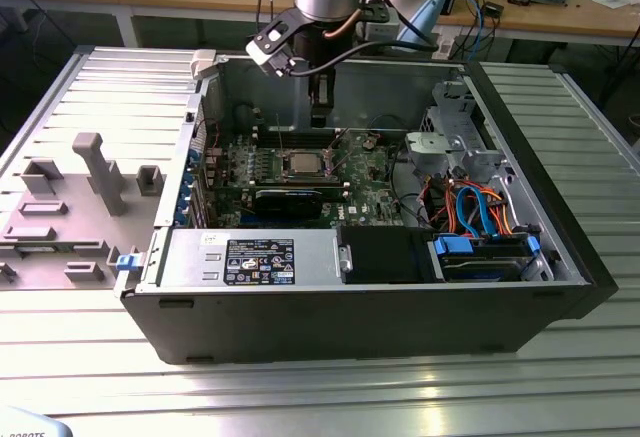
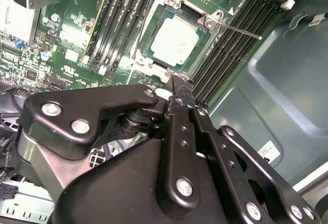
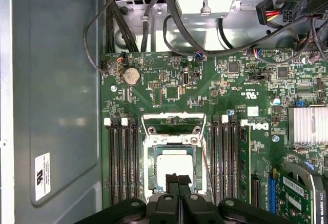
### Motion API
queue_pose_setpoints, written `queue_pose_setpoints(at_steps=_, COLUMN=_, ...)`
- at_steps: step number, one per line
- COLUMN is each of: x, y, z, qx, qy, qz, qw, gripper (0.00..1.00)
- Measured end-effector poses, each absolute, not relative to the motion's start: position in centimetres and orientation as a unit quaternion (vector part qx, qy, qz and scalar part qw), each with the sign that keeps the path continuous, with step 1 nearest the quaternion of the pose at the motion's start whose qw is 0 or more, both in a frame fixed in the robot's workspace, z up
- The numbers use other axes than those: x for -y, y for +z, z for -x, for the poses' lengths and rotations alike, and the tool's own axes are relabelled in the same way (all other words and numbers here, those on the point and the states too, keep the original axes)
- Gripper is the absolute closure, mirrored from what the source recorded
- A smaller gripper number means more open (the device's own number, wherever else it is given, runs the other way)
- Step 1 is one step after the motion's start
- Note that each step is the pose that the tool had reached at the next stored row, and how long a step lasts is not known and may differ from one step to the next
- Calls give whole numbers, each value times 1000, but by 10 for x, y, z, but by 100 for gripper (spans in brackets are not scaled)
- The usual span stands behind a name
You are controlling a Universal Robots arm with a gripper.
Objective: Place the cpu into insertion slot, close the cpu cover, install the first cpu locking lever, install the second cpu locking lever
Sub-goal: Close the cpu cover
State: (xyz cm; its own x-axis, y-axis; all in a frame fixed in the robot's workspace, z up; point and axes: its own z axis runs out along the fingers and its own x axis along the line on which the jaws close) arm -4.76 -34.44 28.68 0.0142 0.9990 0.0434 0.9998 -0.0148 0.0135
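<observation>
Firstly, at the exterior view's left, a grey fixture (image 1: 90, 172) lies on the desk (image 1: 300, 397) beside the open computer case (image 1: 350, 317). At the board's centre the cpu (image 1: 300, 164) lies flat inside the insertion slot (image 3: 150, 170), apparently seated. The cpu cover (image 3: 173, 116) stands swung up, leaving the chip exposed, and a locking lever (image 2: 241, 31) juts free, presumably unlatched so the cover can drop. The gripper (image 1: 321, 117) hangs just above the slot, fingers together on nothing. Drive cables (image 1: 470, 207) lie rightmost.
</observation>
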Motion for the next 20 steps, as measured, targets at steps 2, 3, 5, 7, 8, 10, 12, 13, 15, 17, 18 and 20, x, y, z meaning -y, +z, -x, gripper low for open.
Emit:
queue_pose_setpoints(at_steps=2, x=344, y=287, z=47, qx=702, qy=-20, qz=712, qw=10, gripper=89)
queue_pose_setpoints(at_steps=3, x=344, y=287, z=47, qx=702, qy=-20, qz=712, qw=10, gripper=89)
queue_pose_setpoints(at_steps=5, x=344, y=287, z=46, qx=702, qy=-20, qz=712, qw=10, gripper=89)
queue_pose_setpoints(at_steps=7, x=344, y=287, z=45, qx=702, qy=-20, qz=712, qw=10, gripper=89)
queue_pose_setpoints(at_steps=8, x=344, y=287, z=45, qx=702, qy=-20, qz=712, qw=10, gripper=89)
queue_pose_setpoints(at_steps=10, x=344, y=287, z=45, qx=702, qy=-20, qz=712, qw=10, gripper=89)
queue_pose_setpoints(at_steps=12, x=344, y=287, z=45, qx=702, qy=-20, qz=712, qw=10, gripper=89)
queue_pose_setpoints(at_steps=13, x=344, y=287, z=44, qx=702, qy=-20, qz=712, qw=10, gripper=89)
queue_pose_setpoints(at_steps=15, x=344, y=287, z=44, qx=702, qy=-20, qz=712, qw=10, gripper=89)
queue_pose_setpoints(at_steps=17, x=344, y=287, z=44, qx=702, qy=-20, qz=712, qw=10, gripper=89)
queue_pose_setpoints(at_steps=18, x=344, y=287, z=44, qx=702, qy=-20, qz=712, qw=10, gripper=89)
queue_pose_setpoints(at_steps=20, x=344, y=287, z=43, qx=702, qy=-20, qz=712, qw=10, gripper=89)
